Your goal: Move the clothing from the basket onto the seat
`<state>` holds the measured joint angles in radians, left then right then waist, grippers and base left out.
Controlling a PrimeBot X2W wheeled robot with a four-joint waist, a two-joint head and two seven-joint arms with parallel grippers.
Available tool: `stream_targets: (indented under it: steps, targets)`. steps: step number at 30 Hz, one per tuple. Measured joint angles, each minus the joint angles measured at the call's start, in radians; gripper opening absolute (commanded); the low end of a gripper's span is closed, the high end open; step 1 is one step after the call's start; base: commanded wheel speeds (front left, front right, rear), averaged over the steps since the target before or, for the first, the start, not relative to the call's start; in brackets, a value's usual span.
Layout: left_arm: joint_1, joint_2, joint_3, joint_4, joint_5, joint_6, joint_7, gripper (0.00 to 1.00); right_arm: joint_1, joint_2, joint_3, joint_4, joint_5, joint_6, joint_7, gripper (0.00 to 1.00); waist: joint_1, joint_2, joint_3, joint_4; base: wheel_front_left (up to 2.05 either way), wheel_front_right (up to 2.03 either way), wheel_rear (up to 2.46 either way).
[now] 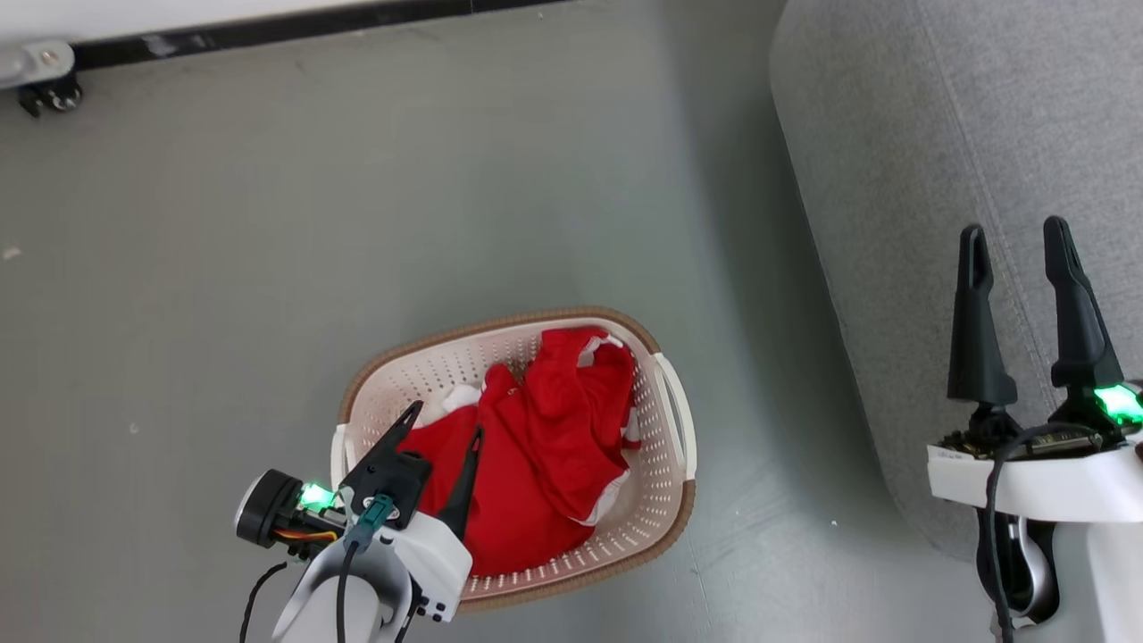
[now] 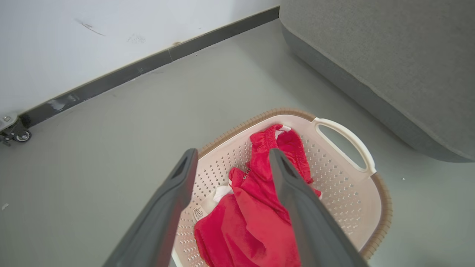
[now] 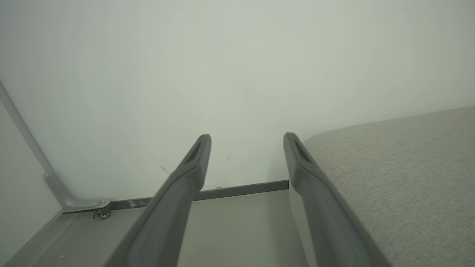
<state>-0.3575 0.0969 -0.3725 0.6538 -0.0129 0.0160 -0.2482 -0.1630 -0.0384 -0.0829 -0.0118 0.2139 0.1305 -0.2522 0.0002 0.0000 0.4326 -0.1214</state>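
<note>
The clothing (image 1: 554, 446), a bright red heap with white trim, lay inside the basket (image 1: 671, 420), bunched from the middle toward the end nearest the robot. A small white label showed at the heap's edge in the left wrist view. The cream-white perforated basket, with its brown woven-look rim, stood on the grey floor (image 1: 357, 223), one white side handle turned toward the seat (image 1: 893, 134). The basket sat near the light-grey sofa's rounded edge but apart from it.

The left gripper (image 1: 448, 418) was over the near left end of the basket, its two dark fingers spread apart and pointing at the red fabric. In the left wrist view the fingers framed the garments. Whether the tips touched the fabric could not be told.

The right gripper (image 1: 1014, 226) was at the lower right of the head view, over the sofa's front edge and well apart from the basket. Its fingers were also spread wide, and they pointed away from the robot.

Beyond the floor ran a dark baseboard (image 2: 148, 65) under a pale wall, with a small caster wheel (image 1: 54, 96) at the far left.
</note>
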Motion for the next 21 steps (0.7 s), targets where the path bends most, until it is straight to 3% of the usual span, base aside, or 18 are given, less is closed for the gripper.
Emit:
stream_targets:
  steps: [21]
  targets:
    - [-0.104,-0.002,-0.038,0.098,0.026,-0.049,0.000,1.00,-0.167,-0.004,0.026,0.018,0.002,0.000,0.000,1.00,0.0000,0.0000,0.181,-0.038,0.00,0.00,0.00]
